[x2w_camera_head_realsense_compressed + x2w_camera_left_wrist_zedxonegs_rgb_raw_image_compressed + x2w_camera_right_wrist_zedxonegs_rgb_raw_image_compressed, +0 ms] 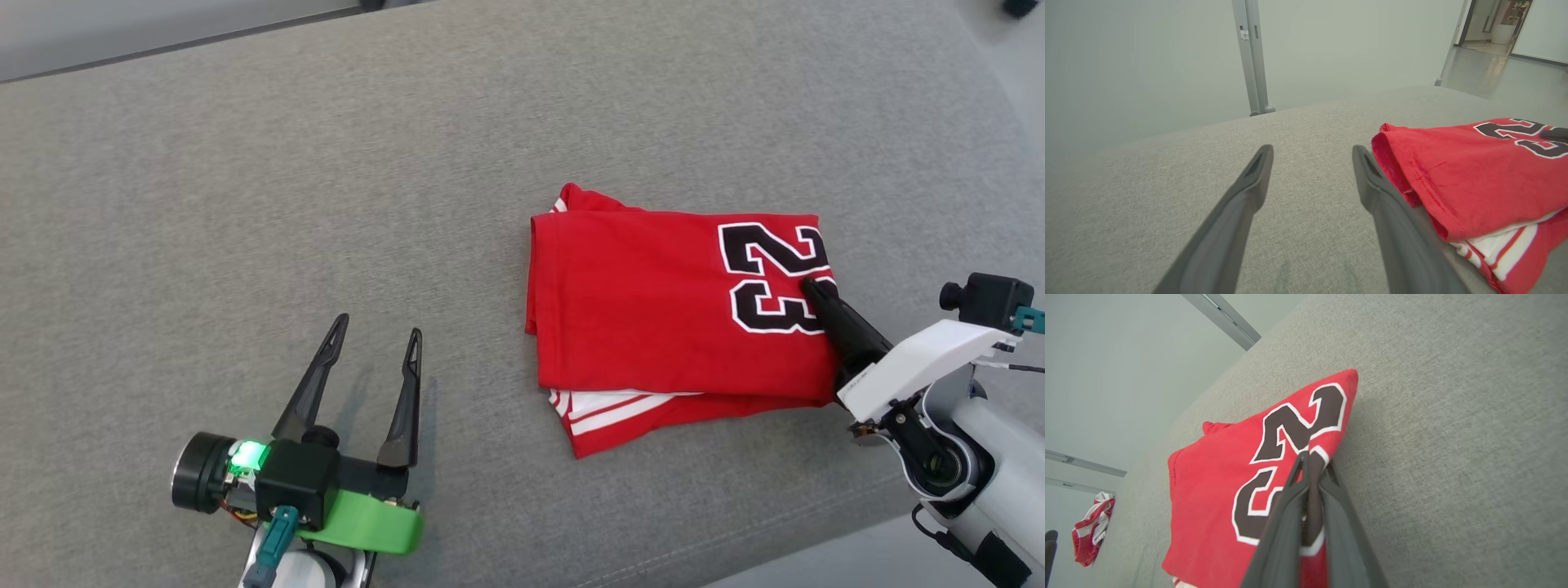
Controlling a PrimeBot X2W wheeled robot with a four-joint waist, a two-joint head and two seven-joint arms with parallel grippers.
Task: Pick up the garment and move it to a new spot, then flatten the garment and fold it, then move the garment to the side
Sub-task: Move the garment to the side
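The garment (653,310) is a red jersey with a black and white "23", folded into a rectangle on the grey cushion, white-striped layers peeking out at its near edge. My right gripper (812,287) is shut on the garment's right edge, by the number; in the right wrist view the fabric (1216,498) is pinched between the fingers (1282,522). My left gripper (377,328) stands open at the lower left, apart from the cloth. In the left wrist view its fingers (1249,192) hover over bare cushion, and the garment (1474,175) lies just right of them.
The grey upholstered surface (286,180) stretches wide to the left and back; its near edge runs at the lower right (816,547). A second red and white cloth (1092,533) lies far off in the right wrist view. A metal post (1251,57) stands behind the surface.
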